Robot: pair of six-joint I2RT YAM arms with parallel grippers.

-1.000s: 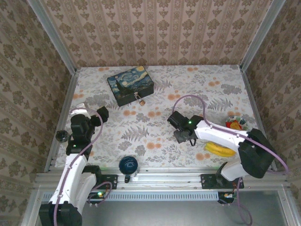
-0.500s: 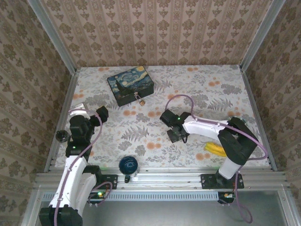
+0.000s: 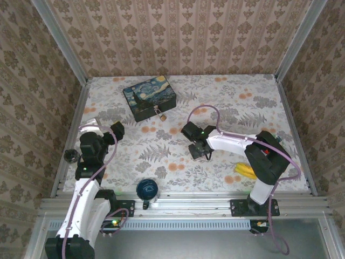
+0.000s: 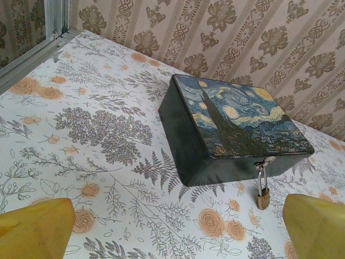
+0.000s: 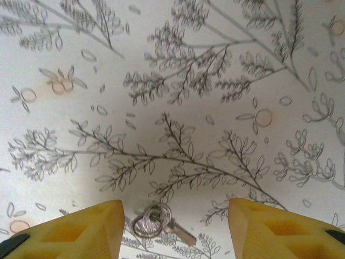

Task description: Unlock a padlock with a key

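The small brass padlock point(image 4: 263, 197) hangs by its silvery shackle from the front latch of the Starry Night tin point(image 4: 237, 129), its body resting on the tablecloth. In the top view the padlock point(image 3: 160, 115) sits at the tin's point(image 3: 150, 97) near edge. My left gripper point(image 4: 175, 232) is open and empty, well short of the tin, and in the top view the left gripper point(image 3: 117, 130) is at the table's left. The key point(image 5: 164, 223), silvery with a ring, lies flat between the spread fingers of my open right gripper point(image 5: 175, 232), closer to the left finger point(image 5: 75, 234). In the top view, the right gripper point(image 3: 198, 152) points down at mid-table.
A banana point(image 3: 245, 170) lies near the right arm's base. A dark blue round object point(image 3: 146, 189) stands at the front edge. A small black object point(image 3: 70, 156) sits by the left rail. Patterned walls close in the table on three sides.
The right arm has swung left and a little further out across the table, its jaws slightly wider. The left arm, tin and padlock have stayed put.
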